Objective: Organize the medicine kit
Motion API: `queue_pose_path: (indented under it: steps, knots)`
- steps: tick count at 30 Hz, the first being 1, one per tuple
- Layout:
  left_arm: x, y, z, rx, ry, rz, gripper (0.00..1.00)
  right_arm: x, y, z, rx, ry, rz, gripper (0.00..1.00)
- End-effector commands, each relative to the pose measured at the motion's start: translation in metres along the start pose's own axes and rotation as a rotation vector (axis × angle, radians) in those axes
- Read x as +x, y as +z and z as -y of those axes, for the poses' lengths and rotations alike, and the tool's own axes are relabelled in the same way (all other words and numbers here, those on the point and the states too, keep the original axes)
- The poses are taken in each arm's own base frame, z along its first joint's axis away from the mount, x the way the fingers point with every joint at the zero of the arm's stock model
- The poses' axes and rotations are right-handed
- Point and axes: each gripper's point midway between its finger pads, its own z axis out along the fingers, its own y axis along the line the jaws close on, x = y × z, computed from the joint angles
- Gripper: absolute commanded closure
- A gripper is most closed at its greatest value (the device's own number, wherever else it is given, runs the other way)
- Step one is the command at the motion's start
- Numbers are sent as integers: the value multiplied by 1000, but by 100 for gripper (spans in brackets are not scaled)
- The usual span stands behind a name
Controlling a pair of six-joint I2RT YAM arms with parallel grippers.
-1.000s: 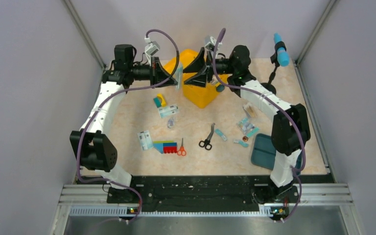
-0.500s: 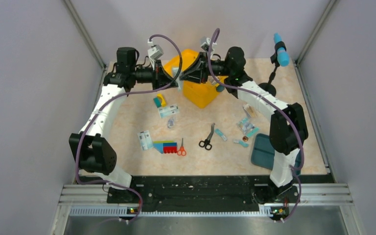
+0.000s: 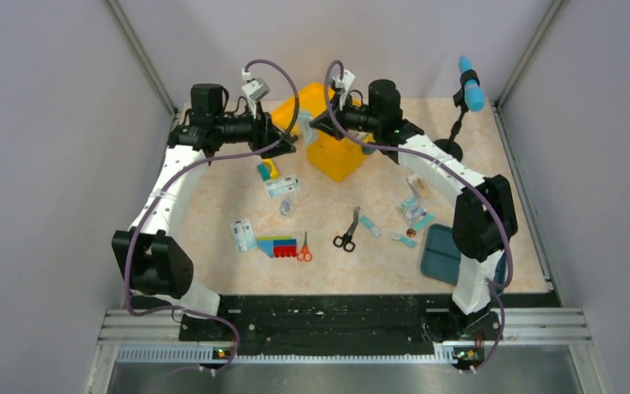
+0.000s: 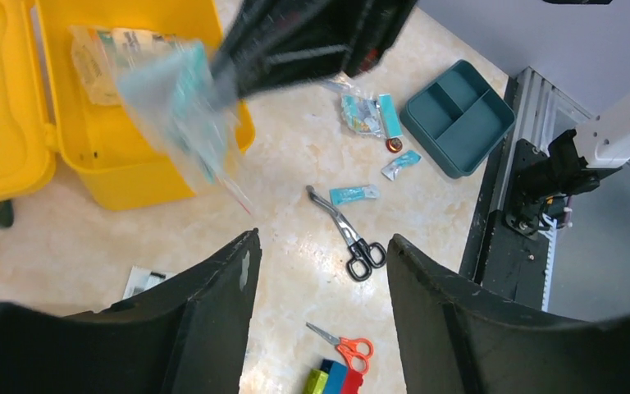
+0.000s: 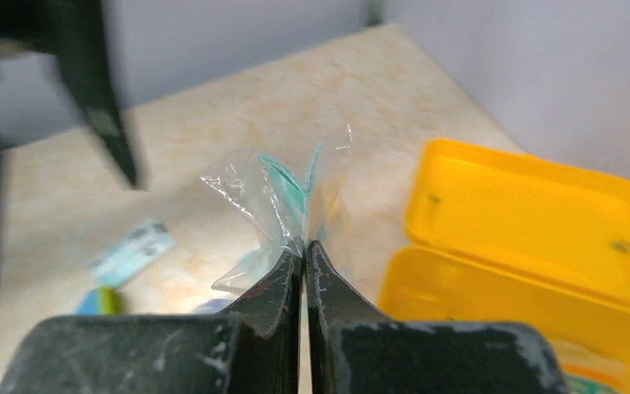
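The medicine kit (image 3: 340, 156) is a yellow box standing open at the back of the table, lid swung back (image 4: 0, 98), with a packet lying inside. My right gripper (image 5: 303, 246) is shut on a corner of a clear plastic packet (image 5: 291, 193) with teal contents, which hangs in the air beside the kit's near-left edge (image 4: 176, 107). My left gripper (image 4: 321, 246) is open and empty, a little to the left of the packet (image 3: 287, 139). The right gripper (image 3: 316, 121) hovers over the kit's left side.
On the table lie black scissors (image 3: 346, 234), orange scissors (image 3: 303, 249), a multicoloured toy block (image 3: 276, 245), several small packets (image 3: 283, 185) (image 3: 414, 209), and a flat teal compartment tray (image 3: 441, 253) at the right. A blue-tipped stand (image 3: 469, 86) rises at the back right.
The left gripper opened and let go of the clear packet. The right gripper shut on the packet and now holds it alone.
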Motion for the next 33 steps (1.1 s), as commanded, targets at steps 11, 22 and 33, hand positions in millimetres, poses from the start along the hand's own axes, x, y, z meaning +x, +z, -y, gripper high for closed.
queue_pose_path:
  steps: [11,22,33]
  knots:
    - [23,-31,21,-100,-69,35,36,76,-42,161,649,-408,-543,100]
    - [40,-37,19,-134,-72,11,35,121,-60,205,705,-403,-683,100]
    - [45,-36,14,-146,-91,-2,35,154,-86,235,733,-413,-763,96]
